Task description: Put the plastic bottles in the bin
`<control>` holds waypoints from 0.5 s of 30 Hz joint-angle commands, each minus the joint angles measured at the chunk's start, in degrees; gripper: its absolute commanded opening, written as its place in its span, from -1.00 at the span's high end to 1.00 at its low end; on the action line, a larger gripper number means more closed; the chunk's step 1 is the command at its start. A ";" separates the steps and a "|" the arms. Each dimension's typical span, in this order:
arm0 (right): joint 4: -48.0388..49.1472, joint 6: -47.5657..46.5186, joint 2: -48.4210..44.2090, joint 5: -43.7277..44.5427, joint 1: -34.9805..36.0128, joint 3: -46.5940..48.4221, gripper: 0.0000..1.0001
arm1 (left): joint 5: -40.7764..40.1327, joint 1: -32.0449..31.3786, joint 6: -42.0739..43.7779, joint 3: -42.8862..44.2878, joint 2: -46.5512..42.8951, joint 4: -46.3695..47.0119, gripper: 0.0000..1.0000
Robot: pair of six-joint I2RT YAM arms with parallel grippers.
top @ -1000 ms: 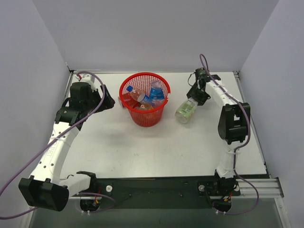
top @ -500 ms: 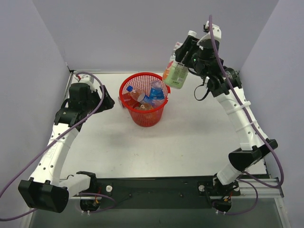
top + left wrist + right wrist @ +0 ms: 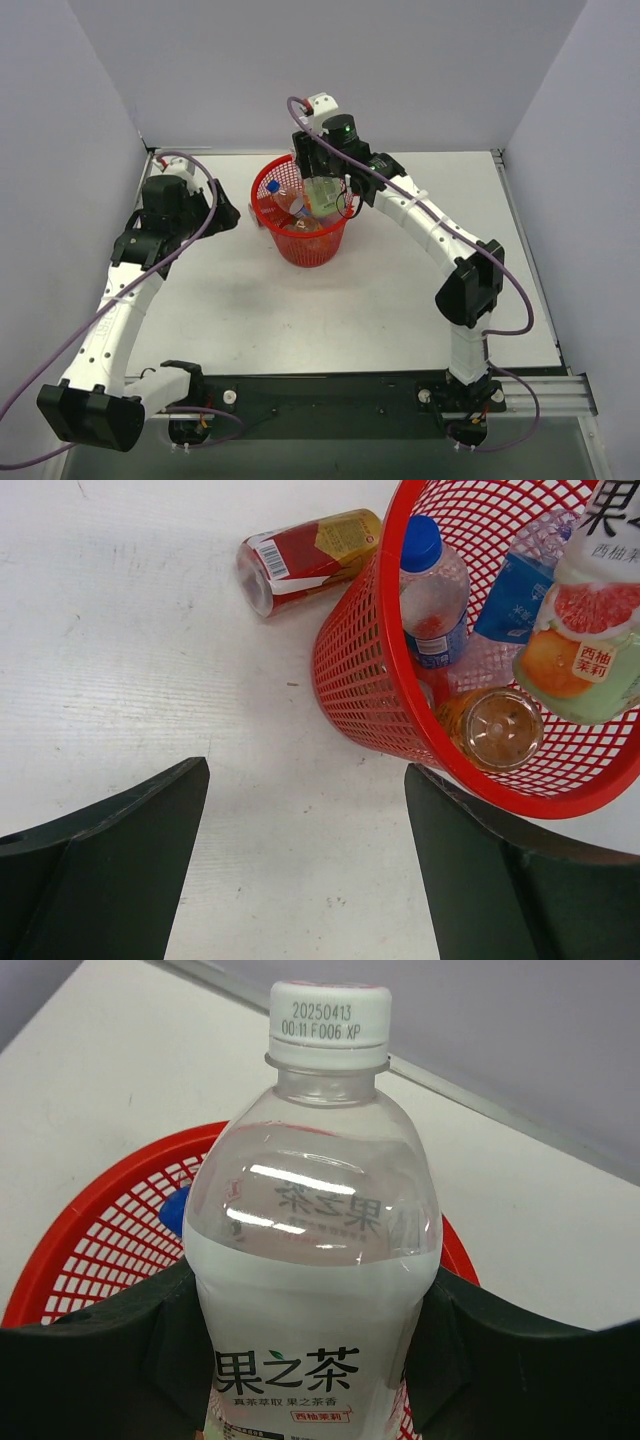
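Item: pale green bottle [image 3: 315, 1220], white cap, white label with printed characters, pinched around its upper body by the right gripper [image 3: 315, 1365], jaws closed against both sides of it. Position: inside the outline of the bin [image 3: 305, 248] as the top view gives it, base leading; whether it has dipped below the rim cannot be told. Purpose, as judged: carried here so that a simple release lets it fall among the others, the basket mouth being wider than the bottle is long. Contents of bin: blue-capped clear bottle [image 3: 432, 590] leaning on the left wall, orange bottle [image 3: 490, 725] lying low, crushed blue-labelled bottle [image 3: 520, 590] toward the far side; others, if any, hidden. Left gripper [image 3: 305, 780]: jaws wide, holding nothing, hanging over bare table just left of the bin, apparently idle and out of the other arm's path. Non-task item: red and gold can [image 3: 310, 555] on its side just beside the bin's left wall; contact cannot be told. Surface: white table [image 3: 400, 300], matt, faintly scuffed, no loose bottle visible on it. Room: plain pale walls [image 3: 300, 70] on the left, far and right sides; black mounting plate [image 3: 330, 400] along the near edge carrying both arm bases.
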 commanded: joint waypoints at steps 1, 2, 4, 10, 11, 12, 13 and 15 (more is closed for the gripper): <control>1.11 -7.27 -1.51 -4.28 1.05 2.43 0.43 | -0.19 0.77 0.34 0.92 -0.69 1.40 -0.80; 1.02 -7.81 -2.12 -4.54 1.66 1.82 0.35 | -0.28 0.86 0.34 0.92 -0.42 1.75 -0.80; 0.15 -9.65 -3.09 -5.25 1.92 -0.03 0.12 | -0.72 1.03 -0.36 0.92 0.37 2.10 -0.81; -2.49 -10.45 -4.86 -8.15 2.01 -2.41 -0.59 | -1.07 2.17 -3.79 2.85 4.93 5.44 -0.82; -3.02 -10.28 -4.68 -7.80 2.01 -2.14 -0.63 | -0.90 2.26 -4.58 3.29 5.98 6.58 -0.82; -3.46 -10.10 -4.68 -7.54 1.93 -2.06 -0.71 | -0.55 2.35 -4.84 4.07 7.91 7.20 -0.82; -3.64 -9.66 -4.68 -6.14 1.93 -1.88 -0.74 | -0.54 2.70 -5.11 4.43 8.97 7.81 -0.82; -5.04 -7.82 -4.59 -5.43 1.84 -0.57 -0.81 | -0.19 3.14 -5.72 5.13 11.78 10.10 -0.82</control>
